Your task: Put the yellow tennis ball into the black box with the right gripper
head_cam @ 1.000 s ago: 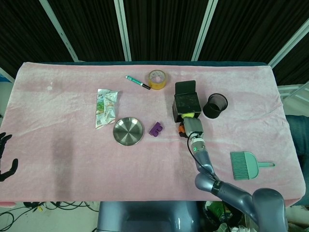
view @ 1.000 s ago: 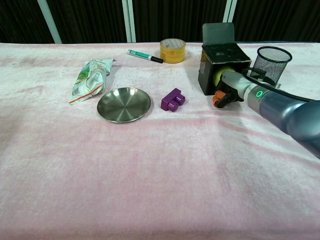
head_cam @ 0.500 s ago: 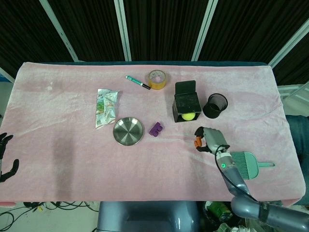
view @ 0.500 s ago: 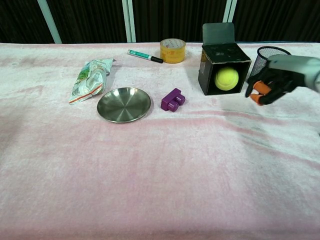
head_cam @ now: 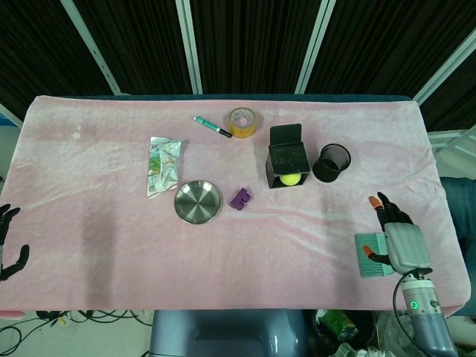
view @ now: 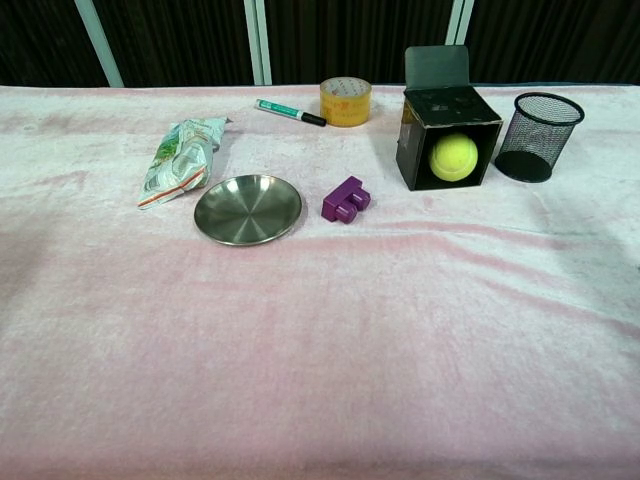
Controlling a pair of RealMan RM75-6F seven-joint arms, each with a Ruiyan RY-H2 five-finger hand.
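The yellow tennis ball (view: 453,157) sits inside the black box (view: 447,108), which lies on its side with its opening facing me and its lid flap up; the head view shows the ball (head_cam: 291,178) in the box (head_cam: 287,156) too. My right hand (head_cam: 396,239) is far from the box, near the table's front right, over the green brush, empty with its orange-tipped fingers spread. It is out of the chest view. My left hand (head_cam: 7,249) hangs off the table's left edge, holding nothing, fingers apart.
A black mesh cup (view: 538,136) stands right of the box. A purple block (view: 345,199), steel dish (view: 247,208), snack packet (view: 179,159), marker (view: 289,112) and tape roll (view: 345,101) lie to the left. A green hand brush (head_cam: 372,255) lies under my right hand.
My right hand pushed the ball into the box, then pulled back toward the front right and left the chest view. The ball stays in the box.
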